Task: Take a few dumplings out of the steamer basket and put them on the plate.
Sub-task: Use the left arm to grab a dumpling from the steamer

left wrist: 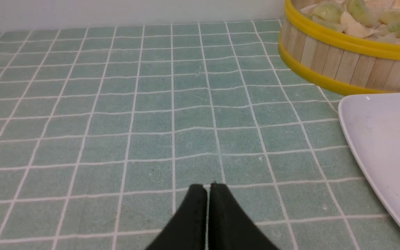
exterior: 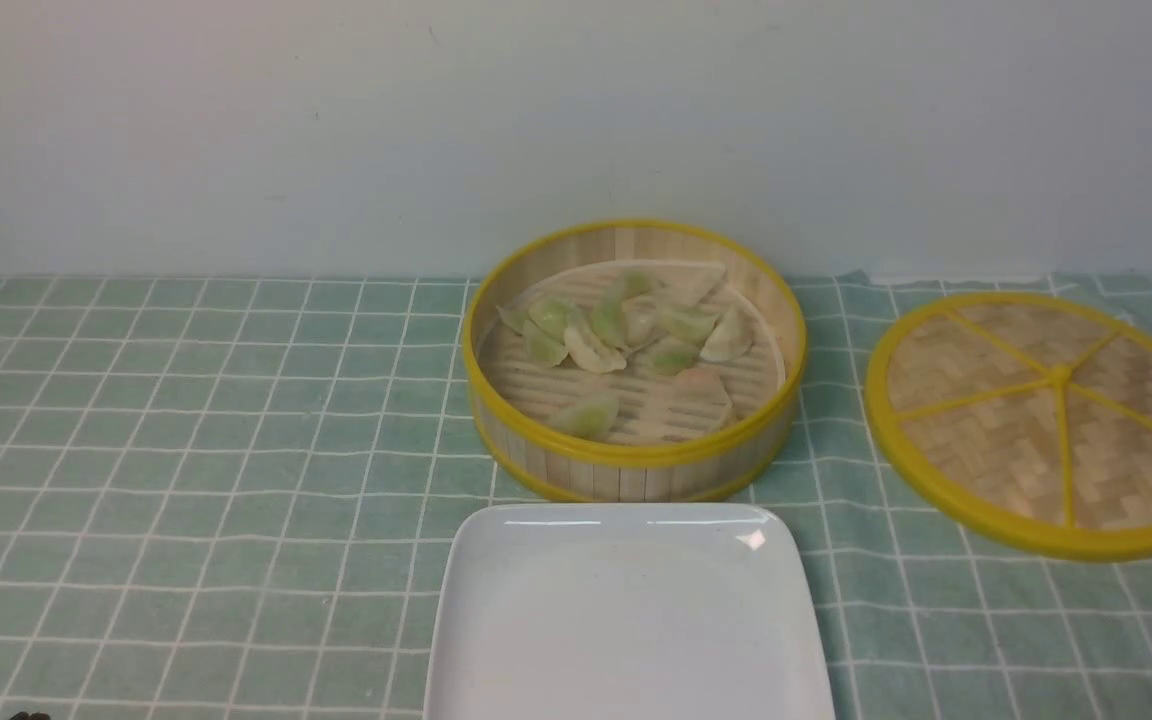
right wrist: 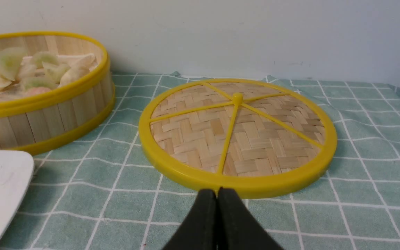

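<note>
The left end effector (left wrist: 208,189) and right end effector (right wrist: 217,194) are both pinched closed over the worktop (left wrist: 116,121). The dumplings (exterior: 626,340) lie in the steamer basket (exterior: 636,462), at twelve o'clock from the plate (exterior: 626,620).

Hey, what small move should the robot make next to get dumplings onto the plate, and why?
Probably open the left gripper and raise it toward the steamer basket: its jaws are shut over bare cloth, the lid is already off, the dumplings all sit inside, and the plate holds none.
</note>
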You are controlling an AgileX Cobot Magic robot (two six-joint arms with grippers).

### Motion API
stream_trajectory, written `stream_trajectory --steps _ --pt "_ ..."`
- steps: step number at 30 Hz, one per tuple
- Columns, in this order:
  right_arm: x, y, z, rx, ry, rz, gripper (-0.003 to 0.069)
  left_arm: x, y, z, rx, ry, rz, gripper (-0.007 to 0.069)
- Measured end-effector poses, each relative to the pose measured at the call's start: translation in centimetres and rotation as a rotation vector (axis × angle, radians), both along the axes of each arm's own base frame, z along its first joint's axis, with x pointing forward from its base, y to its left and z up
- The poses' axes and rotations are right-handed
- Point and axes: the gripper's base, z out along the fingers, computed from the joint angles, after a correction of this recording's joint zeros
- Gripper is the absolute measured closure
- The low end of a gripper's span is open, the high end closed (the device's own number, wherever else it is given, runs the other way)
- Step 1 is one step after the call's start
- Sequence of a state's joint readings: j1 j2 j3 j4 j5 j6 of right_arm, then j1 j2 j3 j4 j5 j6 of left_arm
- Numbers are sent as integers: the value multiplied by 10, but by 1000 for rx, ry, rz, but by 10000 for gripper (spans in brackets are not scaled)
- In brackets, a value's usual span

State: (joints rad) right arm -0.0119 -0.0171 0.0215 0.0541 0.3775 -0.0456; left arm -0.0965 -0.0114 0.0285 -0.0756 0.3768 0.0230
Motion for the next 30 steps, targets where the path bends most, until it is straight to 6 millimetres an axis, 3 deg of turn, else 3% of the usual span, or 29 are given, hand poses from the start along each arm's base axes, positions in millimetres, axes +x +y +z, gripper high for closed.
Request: stream_trajectory --steps 17,22,23,25,30 --pt "0 0 1 32 -15 -3 673 1 0 2 -11 -23 3 631" --pt "2 2 14 407 -167 -26 673 3 -3 15 -330 -125 38 631" --pt "2 1 20 593 -229 -42 673 4 -3 21 -483 -169 59 631" --pt "2 -1 24 782 -279 -59 673 4 -3 25 -592 -190 73 631" --pt "1 -5 28 970 -334 -85 673 4 4 36 -809 -310 131 631"
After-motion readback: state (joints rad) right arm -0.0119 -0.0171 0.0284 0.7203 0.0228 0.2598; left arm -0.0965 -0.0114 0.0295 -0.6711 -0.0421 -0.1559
